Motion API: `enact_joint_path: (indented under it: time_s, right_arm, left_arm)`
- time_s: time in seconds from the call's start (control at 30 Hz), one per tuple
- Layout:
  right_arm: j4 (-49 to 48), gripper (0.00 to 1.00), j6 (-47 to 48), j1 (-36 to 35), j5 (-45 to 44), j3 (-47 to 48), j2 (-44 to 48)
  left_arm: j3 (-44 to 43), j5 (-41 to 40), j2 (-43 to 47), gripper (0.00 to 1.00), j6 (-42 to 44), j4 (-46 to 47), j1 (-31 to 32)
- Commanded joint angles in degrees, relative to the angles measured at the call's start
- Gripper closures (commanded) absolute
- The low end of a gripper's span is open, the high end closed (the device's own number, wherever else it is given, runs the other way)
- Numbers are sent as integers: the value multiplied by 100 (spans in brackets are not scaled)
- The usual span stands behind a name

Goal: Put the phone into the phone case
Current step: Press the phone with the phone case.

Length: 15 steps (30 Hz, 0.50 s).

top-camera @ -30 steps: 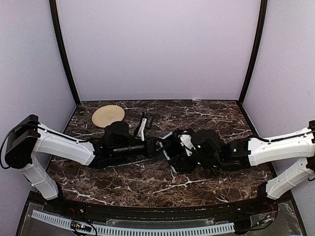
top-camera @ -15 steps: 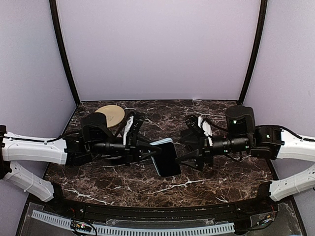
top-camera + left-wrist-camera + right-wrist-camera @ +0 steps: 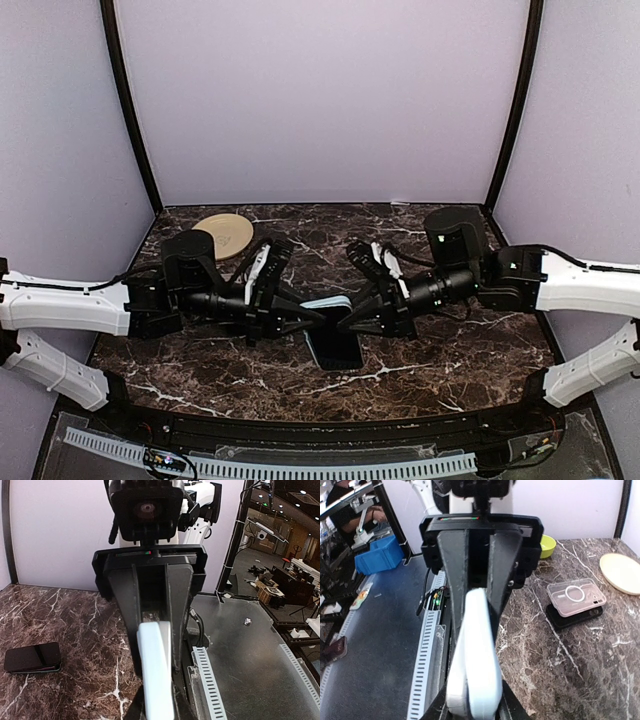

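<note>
The left fingers (image 3: 303, 316) and right fingers (image 3: 366, 322) met at mid-counter in the top view. One reached in from each side, and each was pinched shut on a side of the same slab (image 3: 335, 345). The slab was pale blue at the rim and dark on the face turned to the near edge. I judged it to be the phone, though whether bare or already in its case could not be told. It hung directly between the two arms, neither nearer, with its long axis crosswise to the line joining them. A plate (image 3: 222, 232) sat well apart at the back left of the counter (image 3: 450, 370).

The left wrist view faced the right fingers head-on. They pressed both faces of the slab, whose pale edge stood upright. A black phone (image 3: 32, 657) lay flat toward the back wall.

The right wrist view showed the left fingers clamped the same way. Beyond them a clear case (image 3: 576, 596) rested on a dark thing (image 3: 560, 617), near the plate.
</note>
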<state>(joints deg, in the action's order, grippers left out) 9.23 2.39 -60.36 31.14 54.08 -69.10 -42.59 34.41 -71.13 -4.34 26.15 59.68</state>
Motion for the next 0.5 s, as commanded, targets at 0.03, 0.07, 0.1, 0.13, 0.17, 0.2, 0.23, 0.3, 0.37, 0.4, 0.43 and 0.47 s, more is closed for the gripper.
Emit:
enact_joint_path:
  time_s: [0.03,0.07,0.1,0.13,0.17,0.2,0.23,0.3,0.37,0.4,0.43,0.47]
  right_arm:
    - [-469,96,-131,29,139,81,63]
    - [-495,100,-150,37,122,71,90]
    - [-518,100,-163,33,89,74,128]
    - [-548,100,-188,37,50,81,170]
    - [-590,100,-221,36,12,86,220]
    - [-625,100,-236,33,-38,97,273]
    - [-686,100,-239,35,-84,106,320]
    - [-779,100,-367,34,-202,126,441]
    - [-874,100,-448,33,-306,116,582]
    - [-894,100,-488,38,-343,113,661]
    - [-1056,100,-528,34,-381,99,742]
    - [-1117,100,-571,35,-396,100,807]
  left_arm:
    - [-176,309,116,100,104,407,48]
    - [-166,326,117,100,102,390,51]
    - [-163,315,124,100,103,386,52]
    - [-158,299,125,100,97,379,52]
    - [-154,297,126,100,82,371,57]
    - [-154,281,122,98,82,370,58]
    - [-147,266,119,93,67,372,64]
    - [-107,154,118,73,39,386,54]
    - [-27,-49,140,57,12,390,60]
    - [15,-222,171,49,8,402,61]
    - [117,-413,188,47,-4,426,61]
    - [167,-486,210,44,-27,439,61]
